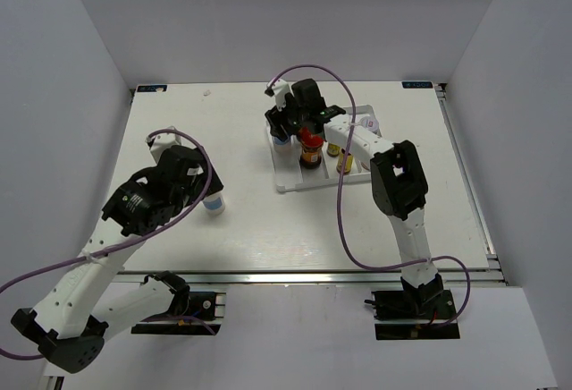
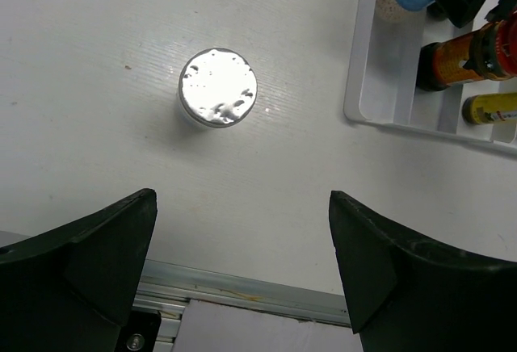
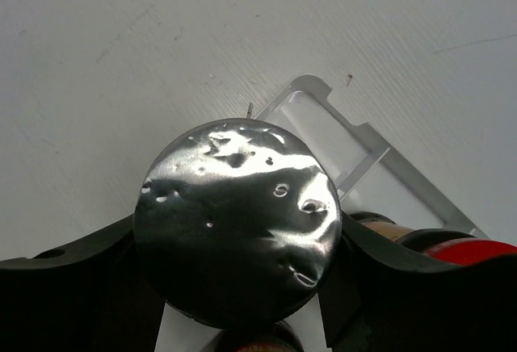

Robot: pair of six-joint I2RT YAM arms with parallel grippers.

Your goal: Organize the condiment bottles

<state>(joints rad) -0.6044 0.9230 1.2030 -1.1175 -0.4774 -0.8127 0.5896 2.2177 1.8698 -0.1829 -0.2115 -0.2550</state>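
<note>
A silver-capped shaker (image 2: 218, 87) with a blue label stands alone on the white table (image 1: 213, 202). My left gripper (image 2: 242, 247) is open just short of it, nothing between its fingers (image 2: 105, 255); in the top view the left gripper (image 1: 195, 186) sits just left of this shaker. My right gripper (image 3: 238, 247) is shut on a second silver-capped shaker (image 3: 238, 223) over the far left corner of the white divided tray (image 1: 288, 184). Inside the tray stand a red-lidded jar (image 1: 310, 148) and two slim yellow bottles (image 1: 344, 165). The right gripper (image 1: 288, 122) partly hides the shaker it holds in the top view.
The tray's near rim (image 2: 371, 85) lies to the right of the lone shaker. An aluminium rail (image 2: 242, 291) runs along the table's near edge. White walls close in the table on three sides.
</note>
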